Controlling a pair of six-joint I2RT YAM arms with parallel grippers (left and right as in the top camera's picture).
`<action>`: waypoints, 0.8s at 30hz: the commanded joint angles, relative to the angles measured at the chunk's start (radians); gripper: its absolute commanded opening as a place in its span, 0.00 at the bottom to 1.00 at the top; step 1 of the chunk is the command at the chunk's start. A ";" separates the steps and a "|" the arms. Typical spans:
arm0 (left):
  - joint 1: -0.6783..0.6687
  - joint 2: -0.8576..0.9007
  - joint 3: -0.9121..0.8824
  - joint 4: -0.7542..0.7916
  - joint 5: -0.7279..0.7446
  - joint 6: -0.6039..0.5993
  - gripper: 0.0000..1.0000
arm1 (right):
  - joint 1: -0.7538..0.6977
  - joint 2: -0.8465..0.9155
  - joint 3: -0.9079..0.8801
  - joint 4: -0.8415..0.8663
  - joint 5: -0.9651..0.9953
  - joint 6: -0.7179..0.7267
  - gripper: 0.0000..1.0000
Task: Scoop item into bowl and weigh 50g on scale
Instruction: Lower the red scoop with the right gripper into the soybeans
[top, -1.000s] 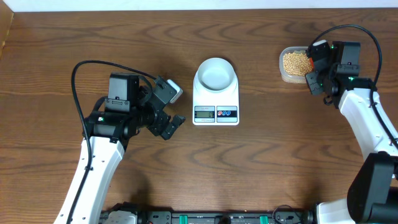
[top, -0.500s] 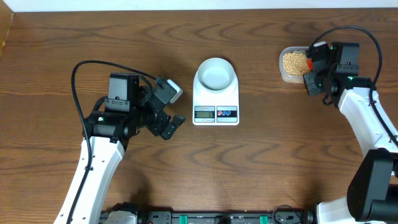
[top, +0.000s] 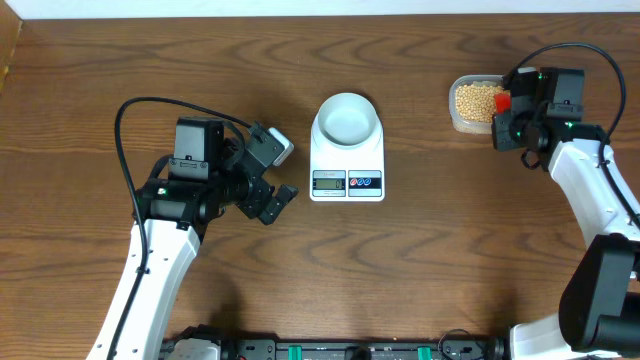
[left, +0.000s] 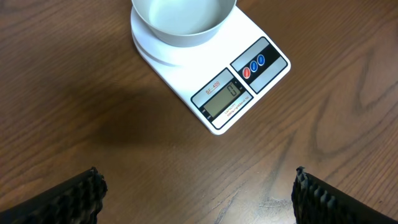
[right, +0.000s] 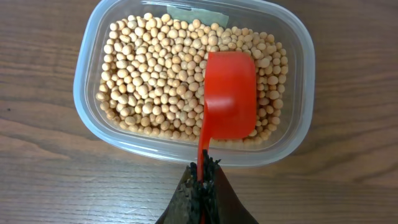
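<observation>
The item, many tan beans (right: 155, 81), fills a clear plastic tub (right: 82, 93) at the table's far right (top: 456, 118). My right gripper (right: 204, 173) is shut on the thin handle of a red scoop (right: 229, 93). The scoop's cup lies over the beans in the tub's right half, and no beans show on it. From above, the right gripper (top: 512, 118) sits just right of the tub. The white bowl (top: 347, 117) stands empty on the white scale (top: 347, 183). My left gripper (top: 283, 174) is open, left of the scale; its wrist view shows the bowl (left: 183, 22) and scale (left: 239, 93) ahead of the left gripper (left: 199, 193).
Bare brown wood lies between the scale and the tub. The table's back edge (top: 300, 16) runs just behind the tub and bowl. Both arms' cables loop above them.
My right gripper has turned slightly with the scoop, and the red cup still shows at the tub's right side. The left arm has not moved.
</observation>
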 joint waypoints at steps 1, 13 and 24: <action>0.002 -0.005 0.022 -0.004 -0.009 0.013 0.98 | -0.019 0.024 0.008 -0.007 -0.042 0.077 0.01; 0.002 -0.005 0.022 -0.004 -0.009 0.013 0.98 | -0.066 0.024 0.007 -0.011 -0.112 0.162 0.01; 0.002 -0.005 0.022 -0.004 -0.009 0.013 0.98 | -0.090 0.024 0.006 -0.010 -0.138 0.177 0.01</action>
